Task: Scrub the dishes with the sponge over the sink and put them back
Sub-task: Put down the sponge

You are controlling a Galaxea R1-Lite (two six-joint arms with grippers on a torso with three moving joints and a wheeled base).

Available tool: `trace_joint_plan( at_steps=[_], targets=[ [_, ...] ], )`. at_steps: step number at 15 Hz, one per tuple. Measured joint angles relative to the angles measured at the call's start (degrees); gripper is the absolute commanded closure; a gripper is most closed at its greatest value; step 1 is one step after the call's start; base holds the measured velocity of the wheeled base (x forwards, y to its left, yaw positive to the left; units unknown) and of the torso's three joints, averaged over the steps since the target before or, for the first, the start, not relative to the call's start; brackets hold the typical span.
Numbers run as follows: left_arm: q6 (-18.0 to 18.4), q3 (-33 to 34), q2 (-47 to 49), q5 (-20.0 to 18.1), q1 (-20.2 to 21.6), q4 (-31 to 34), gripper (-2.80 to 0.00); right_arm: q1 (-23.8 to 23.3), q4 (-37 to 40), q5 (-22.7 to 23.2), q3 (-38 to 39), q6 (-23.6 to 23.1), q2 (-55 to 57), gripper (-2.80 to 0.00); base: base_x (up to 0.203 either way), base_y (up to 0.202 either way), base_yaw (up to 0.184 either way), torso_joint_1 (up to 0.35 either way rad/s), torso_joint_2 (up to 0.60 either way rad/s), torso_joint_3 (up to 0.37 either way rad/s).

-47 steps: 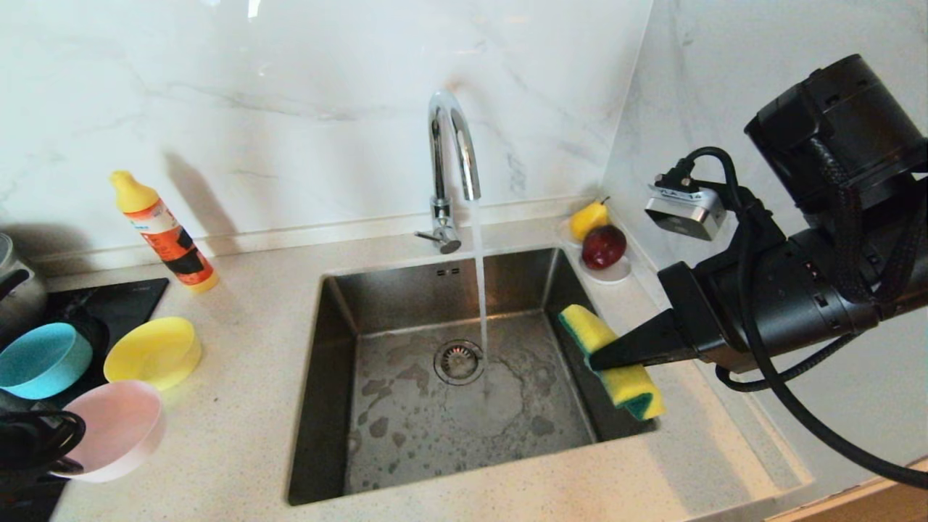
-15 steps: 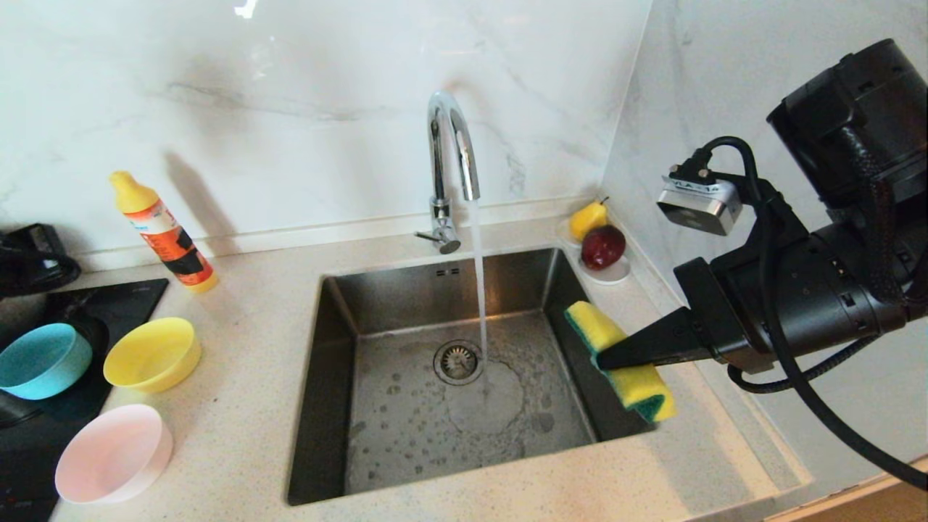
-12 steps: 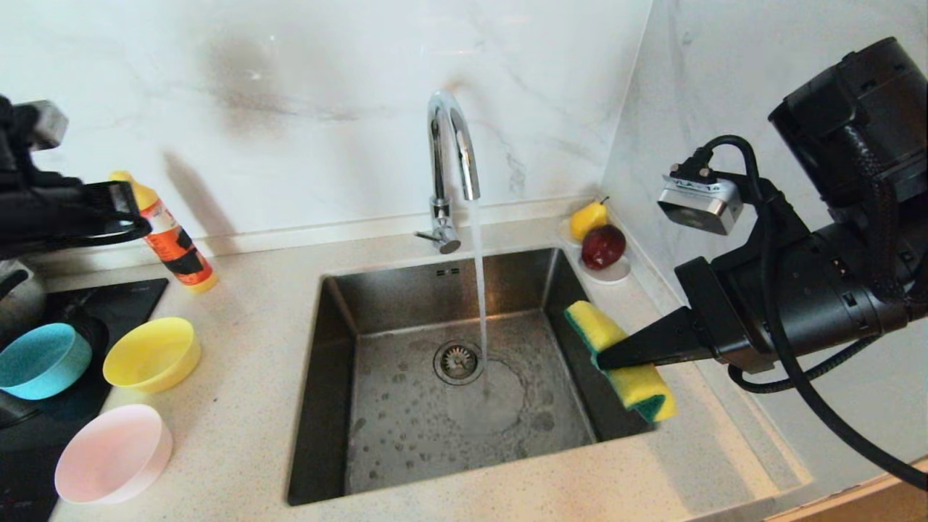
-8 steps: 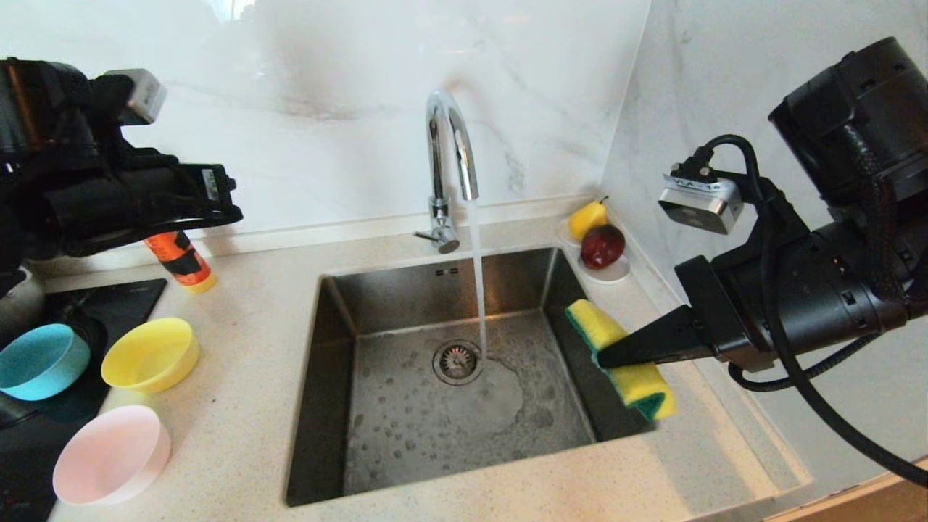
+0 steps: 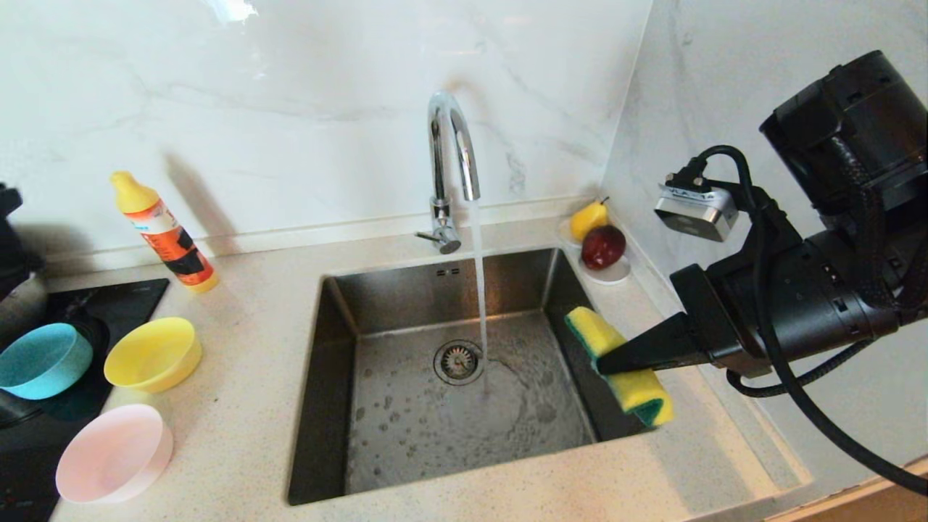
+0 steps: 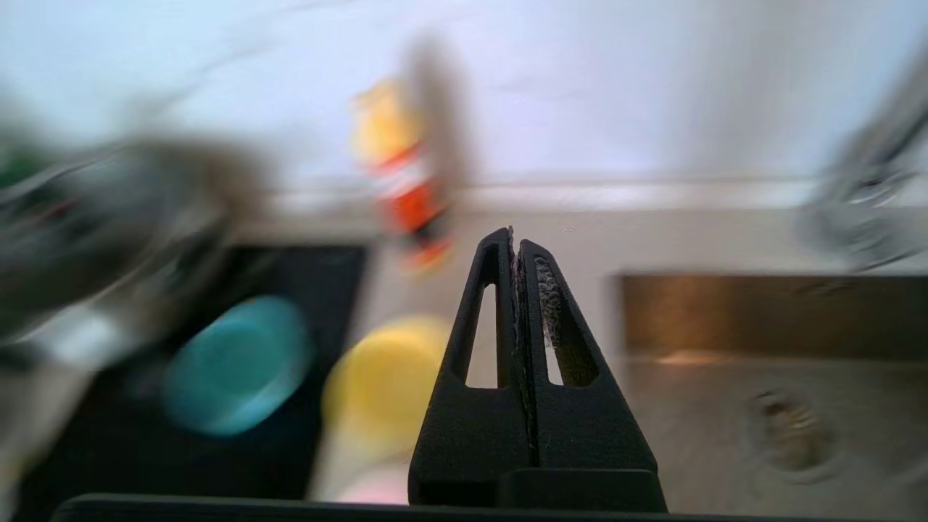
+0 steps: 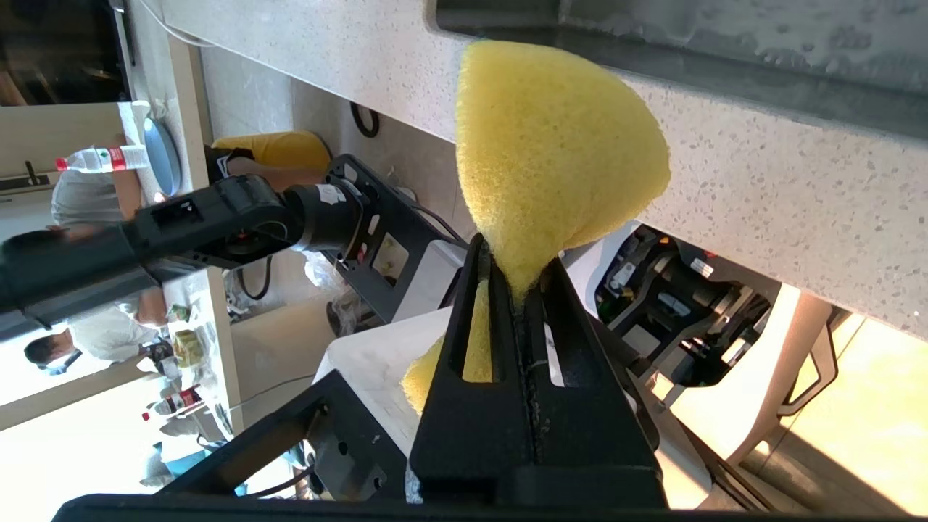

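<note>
Water (image 5: 479, 283) is seen running in a thin stream from the chrome faucet (image 5: 451, 170) into the sink (image 5: 377, 290), landing just beside the round drain strainer (image 5: 458, 361); the basin floor is wet and spotted. At the sink's right edge the sponge (image 5: 618, 366) is held clear of the counter by the right gripper (image 5: 603, 365), whose fingers are pressed together on its middle so that the yellow foam is pinched into a waist, with the green scouring layer seen along one side. In the right wrist view the sponge (image 7: 540, 170) is shown bulging out past the right gripper (image 7: 516, 279).

Well to the left of the sink, three dishes are set upright, open side up: the yellow bowl (image 5: 153, 354) nearest the sink on the counter, the light blue bowl (image 5: 43, 360) beyond it on the black cooktop (image 5: 109, 308), and the pink bowl (image 5: 114, 454) in front of them. A detergent bottle (image 5: 165, 233) is stood against the wall behind the yellow bowl. A saucer (image 5: 607, 272) with a pear (image 5: 588, 218) and a red fruit (image 5: 603, 246) is placed at the sink's far right corner.

The left gripper (image 6: 516, 239) is shown in its wrist view with fingers closed together on nothing, raised above the counter to the left of the sink, with the yellow bowl (image 6: 384, 377) and light blue bowl (image 6: 235, 366) below it
</note>
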Motion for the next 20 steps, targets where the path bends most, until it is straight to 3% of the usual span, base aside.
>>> trace_joint_plan(
  at_steps=[3,8,11,14,16,17,20],
  targets=[
    [1.48,13.39,-14.59,3.91,0.73,3.58,0.00,0.00,-0.06,0.02,0.29,-0.02,-0.38,0.00,0.000,0.000,0.000,0.000,0.00,0.000],
    [2.19,34.52,-36.21,3.75,5.03,6.43,0.00,0.10,-0.06,-0.01,0.27,-0.05,-0.39,0.00,0.000,0.000,0.000,0.000,0.00,0.000],
    [2.42,42.33,-46.75,-4.09,5.81,9.66,0.00,0.17,0.02,0.00,0.31,-0.05,-0.55,0.00,0.000,0.000,0.000,0.000,0.00,0.000],
    [2.11,44.25,-54.01,-15.34,5.98,17.35,0.00,0.30,-0.03,0.00,0.33,-0.07,-0.82,0.00,0.000,0.000,0.000,0.000,0.00,0.000],
    [1.83,45.41,-56.41,-22.25,6.02,17.54,0.00,0.52,-0.03,0.00,0.28,-0.13,-0.82,0.00,0.000,0.000,0.000,0.000,0.00,0.000],
    [1.72,46.26,-57.11,-24.37,6.02,16.98,0.00,0.52,-0.06,-0.05,0.22,-0.33,-0.85,0.00,0.000,0.000,0.000,0.000,0.00,0.000],
    [1.26,46.92,-58.17,-25.06,6.02,16.38,0.00,0.61,0.05,-1.68,0.18,-1.65,-1.19,0.00,0.000,0.000,0.000,0.000,0.00,0.000]
  ],
)
